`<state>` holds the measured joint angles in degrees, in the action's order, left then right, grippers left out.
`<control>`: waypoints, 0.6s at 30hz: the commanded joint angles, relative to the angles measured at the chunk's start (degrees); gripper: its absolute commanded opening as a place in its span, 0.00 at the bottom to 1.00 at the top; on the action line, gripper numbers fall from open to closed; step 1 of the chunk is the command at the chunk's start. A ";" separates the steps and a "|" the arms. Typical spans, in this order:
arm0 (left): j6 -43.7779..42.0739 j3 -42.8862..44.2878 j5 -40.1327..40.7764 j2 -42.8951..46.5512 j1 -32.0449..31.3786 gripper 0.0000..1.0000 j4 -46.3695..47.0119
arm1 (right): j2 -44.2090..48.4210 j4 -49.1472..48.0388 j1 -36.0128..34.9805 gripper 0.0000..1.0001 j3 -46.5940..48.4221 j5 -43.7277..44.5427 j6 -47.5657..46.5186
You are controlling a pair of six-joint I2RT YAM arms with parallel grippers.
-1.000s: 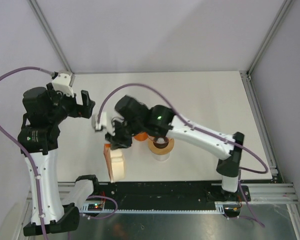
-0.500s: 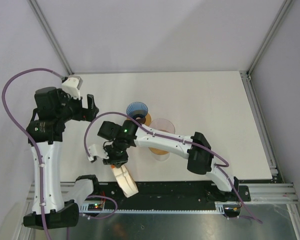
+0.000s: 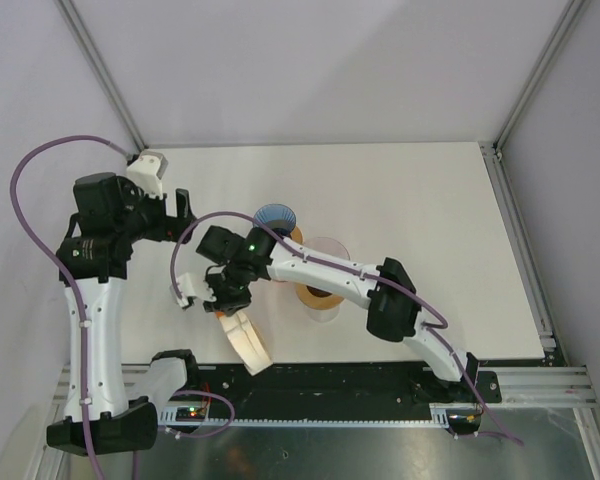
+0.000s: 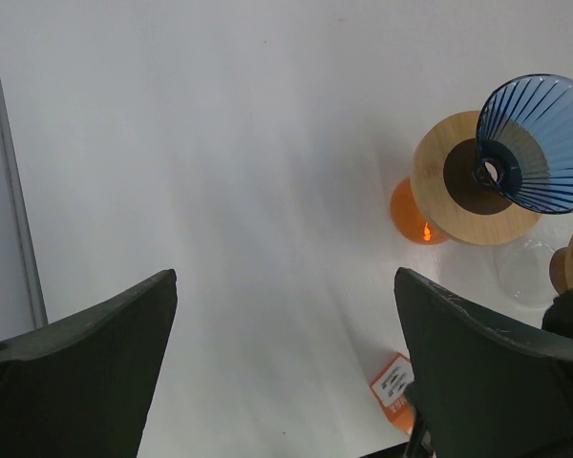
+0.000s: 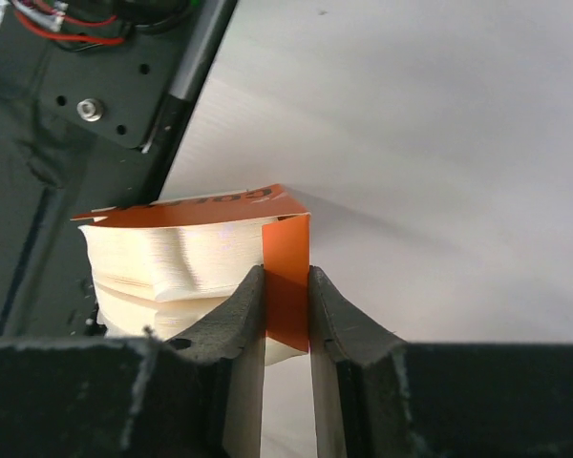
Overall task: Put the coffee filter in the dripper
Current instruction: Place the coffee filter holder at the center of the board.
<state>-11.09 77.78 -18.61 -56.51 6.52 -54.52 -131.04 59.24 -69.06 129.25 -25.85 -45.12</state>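
The right claw (image 5: 286, 274) is pinched narrowly on the orange flap (image 5: 287, 234) of the cream paper filter stack (image 5: 172, 262). The stack has shifted slightly upward at lower centre of the white surface (image 3: 410, 190), and no 1 filter is separated yet. The blue ribbed cone dripper (image 3: 275, 218) waits at centre. The left claw (image 4: 282, 286) gapes wide, empty.

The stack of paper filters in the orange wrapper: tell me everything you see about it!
The stack of cream paper filters in an orange card wrapper is thick, its many thin sheets fanned along one edge. The wrapper bears dark lettering and a flap folded down the side. The right hand pinches that flap between its dark fingers. The stack is tilted over the near edge of the white table.
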 commanded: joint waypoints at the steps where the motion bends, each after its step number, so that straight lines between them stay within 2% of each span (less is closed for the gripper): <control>1: -1.38 -0.21 0.16 -0.11 0.60 1.00 1.54 | -2.71 -3.64 1.37 0.00 3.39 1.55 -1.64; 2: -1.47 -0.28 0.16 -0.14 0.60 1.00 1.62 | -2.81 -4.50 1.42 0.01 3.43 1.44 -1.33; 5: -1.66 -0.70 0.24 -0.18 0.60 1.00 1.78 | -2.08 -6.64 0.72 0.15 2.58 2.27 -1.18; 10: -2.24 -1.33 0.33 -0.18 0.59 1.00 2.02 | 0.29 -9.86 -0.64 0.31 -0.04 6.77 -0.91; 14: -2.34 -1.46 0.14 -0.29 0.59 1.00 2.20 | 2.12 -11.00 -0.88 0.48 -0.40 7.95 -0.37; 18: -2.62 -1.60 0.10 -0.47 0.59 0.99 2.24 | 4.66 -12.21 -1.78 0.58 -0.91 10.26 -0.42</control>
<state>-12.14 76.49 -18.28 -57.01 6.52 -54.11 -131.63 49.15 -70.13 129.10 -18.87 -45.25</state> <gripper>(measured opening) 0.996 0.547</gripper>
